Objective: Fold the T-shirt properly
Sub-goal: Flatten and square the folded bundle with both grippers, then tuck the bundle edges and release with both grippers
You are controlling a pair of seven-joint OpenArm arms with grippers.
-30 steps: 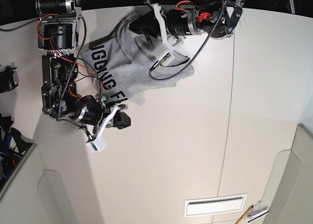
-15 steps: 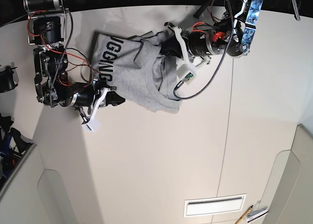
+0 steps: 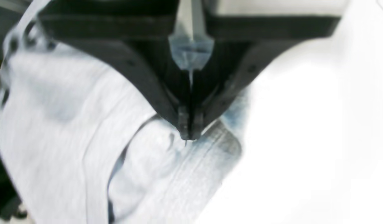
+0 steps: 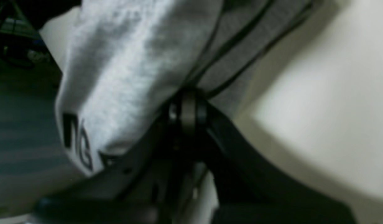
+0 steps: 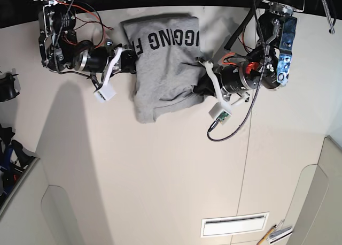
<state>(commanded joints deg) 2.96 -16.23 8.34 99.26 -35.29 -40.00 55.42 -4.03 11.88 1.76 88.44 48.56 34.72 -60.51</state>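
1. got a white bar (image 5: 235, 224) with a dark outline, near the bottom edge of the base view.
2. just right of the white bar in that view, an orange-brown stick (image 5: 267, 235), set at a slant.
3. beside that stick, farther right of the white bar, a pale flat piece (image 5: 280, 235) with dark edging.
4. under the white bar, a pale tabletop (image 5: 171, 170), crossed by a thin dark seam (image 5: 246, 154) running up from the bar.
5. well left of the white bar, dark clutter (image 5: 12, 159) with blue bits, too small to identify.
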